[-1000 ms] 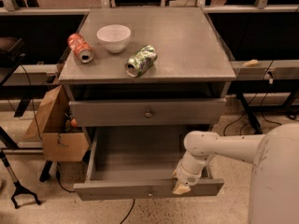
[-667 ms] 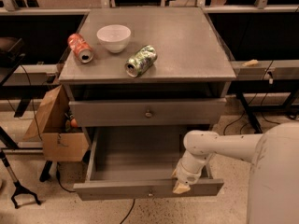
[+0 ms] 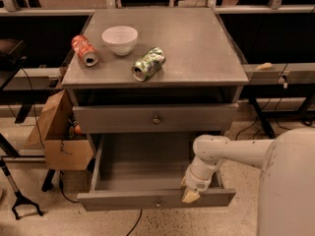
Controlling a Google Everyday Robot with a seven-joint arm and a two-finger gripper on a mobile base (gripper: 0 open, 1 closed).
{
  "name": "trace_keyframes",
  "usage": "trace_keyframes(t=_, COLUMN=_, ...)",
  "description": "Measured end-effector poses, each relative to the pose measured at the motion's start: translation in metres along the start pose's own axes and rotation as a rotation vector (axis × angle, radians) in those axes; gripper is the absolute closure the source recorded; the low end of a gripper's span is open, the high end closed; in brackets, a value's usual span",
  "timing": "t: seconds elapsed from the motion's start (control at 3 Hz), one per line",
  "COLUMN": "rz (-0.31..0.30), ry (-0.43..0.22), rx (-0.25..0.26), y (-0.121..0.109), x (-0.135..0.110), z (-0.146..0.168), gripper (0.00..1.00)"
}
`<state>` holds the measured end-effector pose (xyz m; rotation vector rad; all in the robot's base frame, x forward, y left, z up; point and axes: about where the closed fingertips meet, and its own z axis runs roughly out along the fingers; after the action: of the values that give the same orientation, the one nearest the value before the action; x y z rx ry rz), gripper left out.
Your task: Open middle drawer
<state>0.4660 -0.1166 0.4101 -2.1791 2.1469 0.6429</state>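
The middle drawer [image 3: 147,173] is a wide grey metal drawer, pulled far out below the shut top drawer [image 3: 156,118]. Its inside looks empty. Its flat front [image 3: 123,199] faces me and has a small round knob [image 3: 157,204] at the centre. My gripper [image 3: 191,194] hangs from the white arm [image 3: 211,154] on the right. It rests at the top edge of the drawer's front, right of the knob. The lowest drawer is hidden under the open one.
On the cabinet top [image 3: 197,48] lie a red can [image 3: 84,49] and a green can [image 3: 148,64], with a white bowl [image 3: 119,39] between them. A cardboard box [image 3: 59,132] stands left of the cabinet. A black stand's foot [image 3: 22,205] is at the lower left.
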Motion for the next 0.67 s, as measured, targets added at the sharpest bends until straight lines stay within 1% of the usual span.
trace_keyframes(t=0.67, rz=0.0, ry=-0.002, rx=0.0, y=-0.0006, x=0.0001, z=0.0004, gripper=1.0)
